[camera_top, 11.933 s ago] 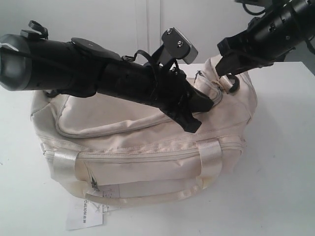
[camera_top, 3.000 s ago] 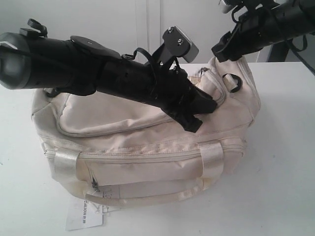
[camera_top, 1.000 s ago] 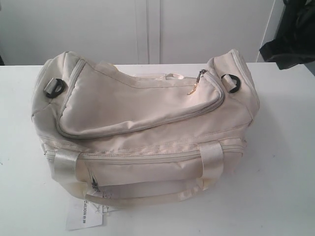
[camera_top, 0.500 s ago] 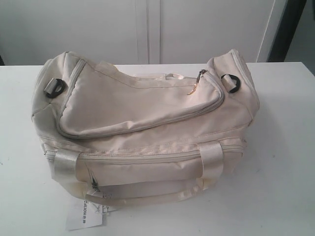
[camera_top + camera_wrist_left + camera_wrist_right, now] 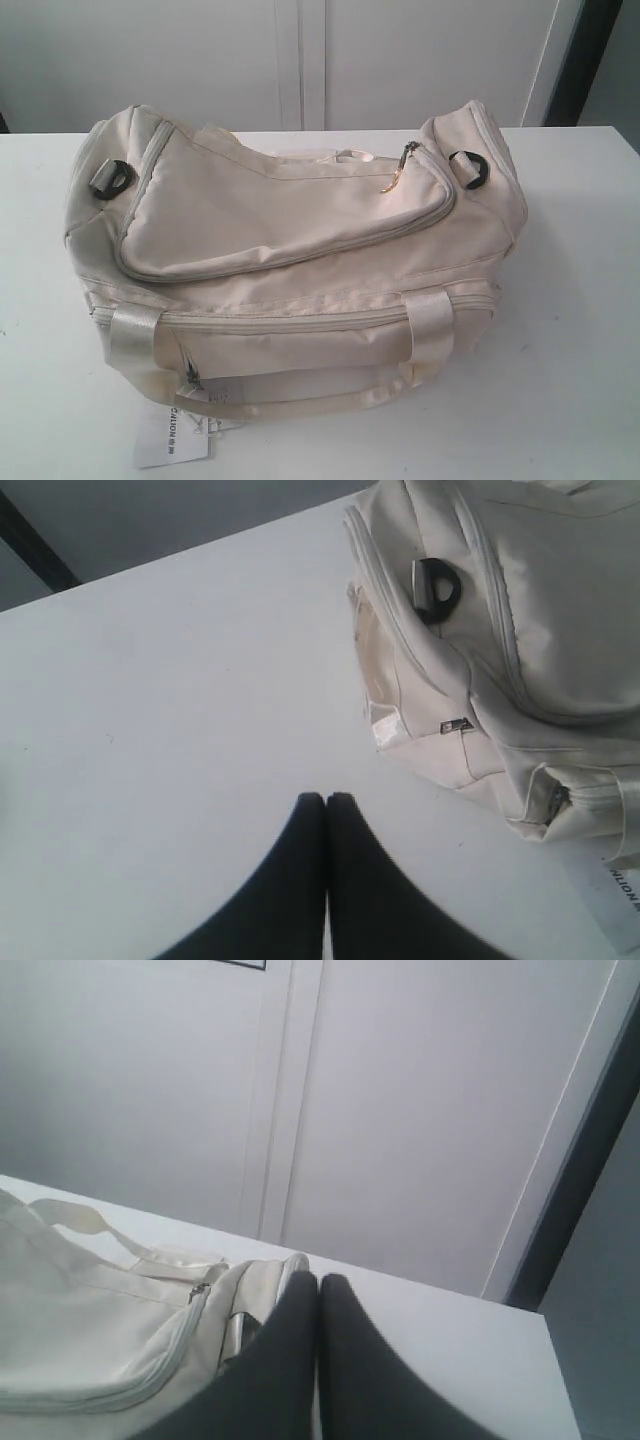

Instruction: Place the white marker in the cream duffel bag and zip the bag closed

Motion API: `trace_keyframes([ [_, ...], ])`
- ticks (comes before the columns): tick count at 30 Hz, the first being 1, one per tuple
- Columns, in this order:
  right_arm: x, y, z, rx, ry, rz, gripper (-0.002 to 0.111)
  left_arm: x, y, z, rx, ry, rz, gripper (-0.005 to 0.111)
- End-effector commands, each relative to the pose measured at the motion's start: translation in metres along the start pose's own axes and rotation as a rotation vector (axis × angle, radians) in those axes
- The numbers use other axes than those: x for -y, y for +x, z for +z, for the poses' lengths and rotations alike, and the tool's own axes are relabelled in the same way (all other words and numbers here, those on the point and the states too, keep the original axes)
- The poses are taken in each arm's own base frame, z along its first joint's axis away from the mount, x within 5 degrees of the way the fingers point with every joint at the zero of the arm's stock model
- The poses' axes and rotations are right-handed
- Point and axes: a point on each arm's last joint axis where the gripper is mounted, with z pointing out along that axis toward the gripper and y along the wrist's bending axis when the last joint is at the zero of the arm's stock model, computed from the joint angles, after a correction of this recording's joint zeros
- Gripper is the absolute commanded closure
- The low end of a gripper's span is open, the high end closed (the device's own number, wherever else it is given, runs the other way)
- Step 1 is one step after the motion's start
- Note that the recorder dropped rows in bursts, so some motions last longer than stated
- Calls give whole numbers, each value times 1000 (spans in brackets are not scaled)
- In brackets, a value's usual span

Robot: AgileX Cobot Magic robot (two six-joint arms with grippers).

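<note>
We find the cream duffel bag [image 5: 300, 250] at the centre of the desk [image 5: 570, 330], top zip closed, its pull [image 5: 400, 175] at 2 o'clock, paper tag [image 5: 172, 432] at 7 o'clock. The left jaws and the right jaws are pressed together, holding nothing.

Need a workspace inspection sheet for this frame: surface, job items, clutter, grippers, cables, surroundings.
Surface: white table, no marks seen.
Job's things: cream duffel bag lying mid-table, top zip looks closed, pull near its right end; white marker not seen in any view.
Clutter: white paper tag at the bag's front; nothing else seen.
Grippers: left gripper jaws shut, empty, above the table beside the bag; right gripper jaws shut, empty, by the bag's other end.
Cables: nothing seen.
Surroundings: white panelled wall behind, dark post at right.
</note>
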Motion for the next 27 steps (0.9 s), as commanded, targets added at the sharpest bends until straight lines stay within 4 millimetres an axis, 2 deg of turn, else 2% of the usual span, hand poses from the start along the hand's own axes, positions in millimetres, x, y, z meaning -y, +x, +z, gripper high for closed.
trace_keyframes([
  [1,-1,11,-15,101,24,0,108,3,17,-10,77,-5,-32,107],
  [7,-4,30,-23,139,32,11,108,7,42,-14,159,-13,-35,107],
  [18,-8,61,-43,219,46,14,108,15,82,-14,185,-11,-101,107],
  [24,-10,91,-30,130,38,24,108,17,95,-9,226,-12,-110,107],
  [27,-11,97,-28,99,31,28,108,19,99,-7,195,-3,-143,107],
])
